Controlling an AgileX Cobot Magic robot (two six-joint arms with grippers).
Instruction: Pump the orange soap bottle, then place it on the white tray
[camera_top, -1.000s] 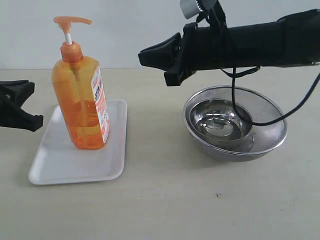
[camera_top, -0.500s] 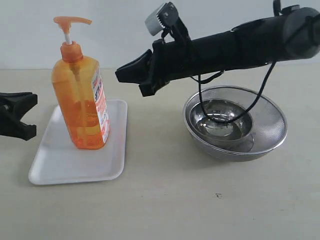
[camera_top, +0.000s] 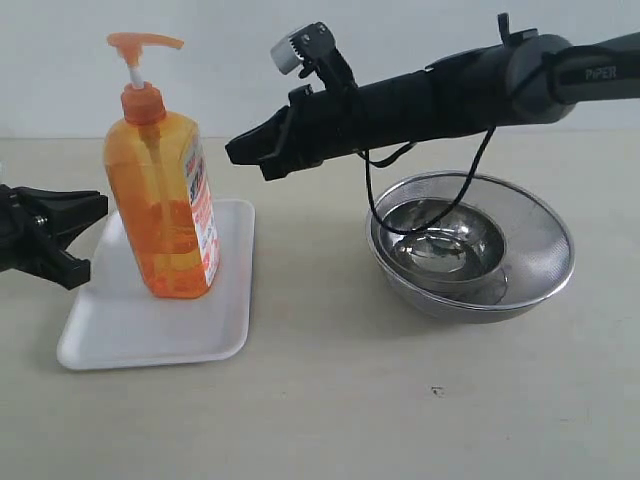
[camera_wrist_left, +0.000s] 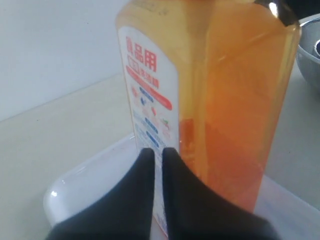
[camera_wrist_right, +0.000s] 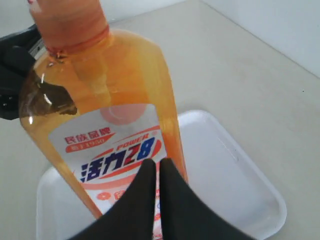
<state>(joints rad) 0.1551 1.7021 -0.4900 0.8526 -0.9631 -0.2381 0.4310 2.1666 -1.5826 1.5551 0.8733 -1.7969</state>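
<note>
Exterior view: orange soap bottle (camera_top: 160, 210) stands on white tray (camera_top: 120, 335), just ahead of left gripper (camera_wrist_left: 153, 152); its fingers are together. Right gripper (camera_wrist_right: 152, 163) likewise pinched together.

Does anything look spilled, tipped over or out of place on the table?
Nothing stands out. The orange soap bottle stands upright on the white tray, with no liquid visible on the tray or table. The steel bowl sits nested in the mesh bowl.

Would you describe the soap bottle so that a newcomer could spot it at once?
In the exterior view, on the left of the beige table lies a flat white tray. Standing upright on it is the soap bottle: tall, see-through orange, with an orange pump and a white-and-red label, unlike the round steel bowls to its right.
</note>
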